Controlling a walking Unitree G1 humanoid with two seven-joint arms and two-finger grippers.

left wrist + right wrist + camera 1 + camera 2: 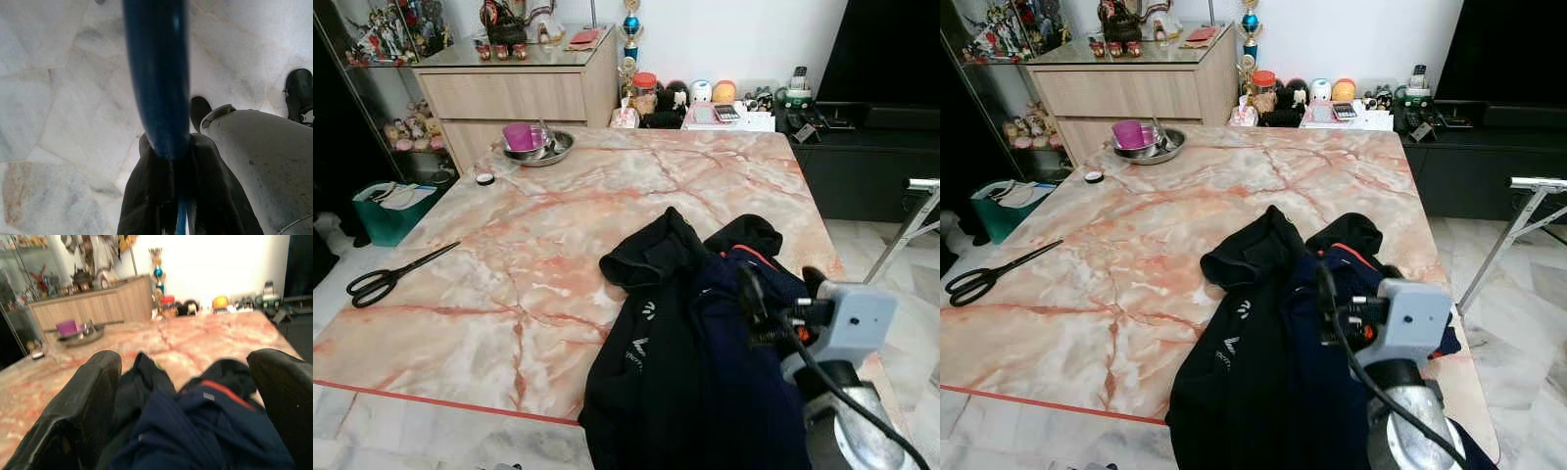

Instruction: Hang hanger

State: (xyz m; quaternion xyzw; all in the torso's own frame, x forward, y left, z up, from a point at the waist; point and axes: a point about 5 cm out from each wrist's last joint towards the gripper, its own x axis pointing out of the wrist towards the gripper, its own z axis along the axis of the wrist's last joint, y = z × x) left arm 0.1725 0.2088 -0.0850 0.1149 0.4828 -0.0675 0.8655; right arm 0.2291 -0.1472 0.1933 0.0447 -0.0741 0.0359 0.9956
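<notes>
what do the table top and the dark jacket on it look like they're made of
Table top: glossy marble, or a marble-look surface; pink-cream with red veins and soft reflections. Jacket: soft matte fabric, probably synthetic sportswear; it folds limply and has small printed logos.

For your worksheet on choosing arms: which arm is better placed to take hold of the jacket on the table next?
Probably the right. The right gripper hangs open just over the jacket at the table's near corner. The left gripper is shut on a blue hanger, low over the floor.
</notes>
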